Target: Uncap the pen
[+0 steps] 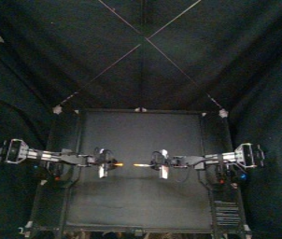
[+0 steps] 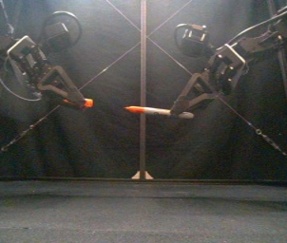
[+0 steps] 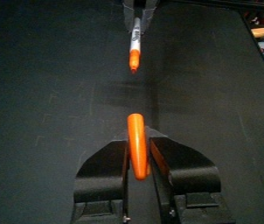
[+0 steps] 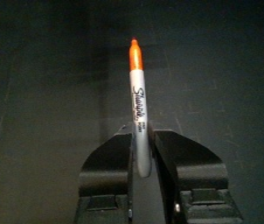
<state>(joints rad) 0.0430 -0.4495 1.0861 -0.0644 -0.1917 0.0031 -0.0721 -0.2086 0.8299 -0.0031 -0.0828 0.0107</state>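
The pen is in two parts, held in the air above the table. My left gripper [image 2: 82, 102] is shut on the orange cap [image 3: 137, 144], whose end shows as an orange tip [image 2: 87, 102] in the front view. My right gripper [image 2: 184, 113] is shut on the grey barrel of the pen [image 4: 135, 114], and its orange tip [image 2: 135, 109] points toward the cap. A clear gap lies between cap and pen tip. From the left wrist view the pen [image 3: 135, 45] hangs straight ahead of the cap. In the top view both grippers [image 1: 105, 164] [image 1: 160, 165] meet near the table's middle.
The black table [image 1: 137, 201] lies well below both grippers, with the black curtains behind.
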